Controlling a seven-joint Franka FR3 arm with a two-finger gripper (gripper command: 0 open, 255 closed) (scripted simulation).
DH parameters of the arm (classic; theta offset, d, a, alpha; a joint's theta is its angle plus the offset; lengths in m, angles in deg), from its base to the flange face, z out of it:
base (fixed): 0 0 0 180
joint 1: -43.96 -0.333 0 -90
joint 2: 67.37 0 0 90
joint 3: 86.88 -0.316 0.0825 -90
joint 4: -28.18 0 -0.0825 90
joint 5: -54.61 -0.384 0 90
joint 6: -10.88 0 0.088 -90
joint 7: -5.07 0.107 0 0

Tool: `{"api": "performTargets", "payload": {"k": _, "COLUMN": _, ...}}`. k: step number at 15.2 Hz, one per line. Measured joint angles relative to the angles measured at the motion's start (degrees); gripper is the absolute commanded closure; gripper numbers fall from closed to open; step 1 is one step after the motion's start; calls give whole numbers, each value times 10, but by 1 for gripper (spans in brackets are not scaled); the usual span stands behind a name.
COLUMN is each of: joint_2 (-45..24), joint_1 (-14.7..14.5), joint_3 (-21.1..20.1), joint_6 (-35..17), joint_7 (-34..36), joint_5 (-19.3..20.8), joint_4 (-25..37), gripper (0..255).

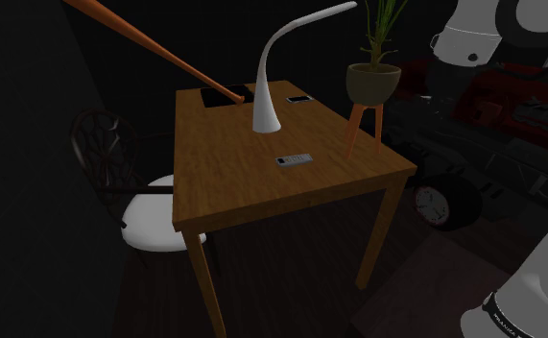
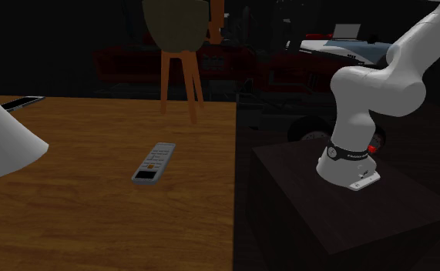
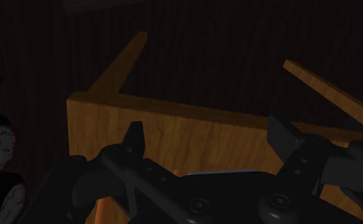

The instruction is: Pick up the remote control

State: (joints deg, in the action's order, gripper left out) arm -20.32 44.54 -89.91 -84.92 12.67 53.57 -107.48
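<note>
A grey remote control [image 2: 154, 162] lies flat on the wooden worktop [image 2: 95, 223], slanted, near the edge facing the arm (buttons up, a dark patch at its near end). A white lamp base [image 2: 2, 146] stands at the view's left, with a dark phone [image 2: 21, 103] beyond it. The white arm [image 2: 364, 100] rises from its dark stand [image 2: 341, 208].
</note>
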Motion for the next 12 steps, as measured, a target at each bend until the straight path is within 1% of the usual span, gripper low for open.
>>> {"api": "performTargets", "payload": {"k": 1, "joint_2": 0, "joint_1": 0, "joint_3": 0, "joint_6": 0, "joint_7": 0, "joint_5": 0, "joint_4": 0, "gripper": 0}}
{"api": "performTargets", "payload": {"k": 3, "joint_2": -26, "joint_1": -7, "joint_3": 11, "joint_6": -18, "joint_7": -30, "joint_5": 5, "joint_4": 6, "gripper": 0}}
{"api": "performTargets", "payload": {"k": 8, "joint_2": -134, "joint_1": -38, "joint_3": 48, "joint_6": -80, "joint_7": -150, "joint_5": 17, "joint_4": 43, "gripper": 0}}
{"api": "performTargets", "payload": {"k": 12, "joint_2": -221, "joint_1": -64, "joint_3": 68, "joint_6": -110, "joint_7": -247, "joint_5": 15, "joint_4": 95, "gripper": 0}}
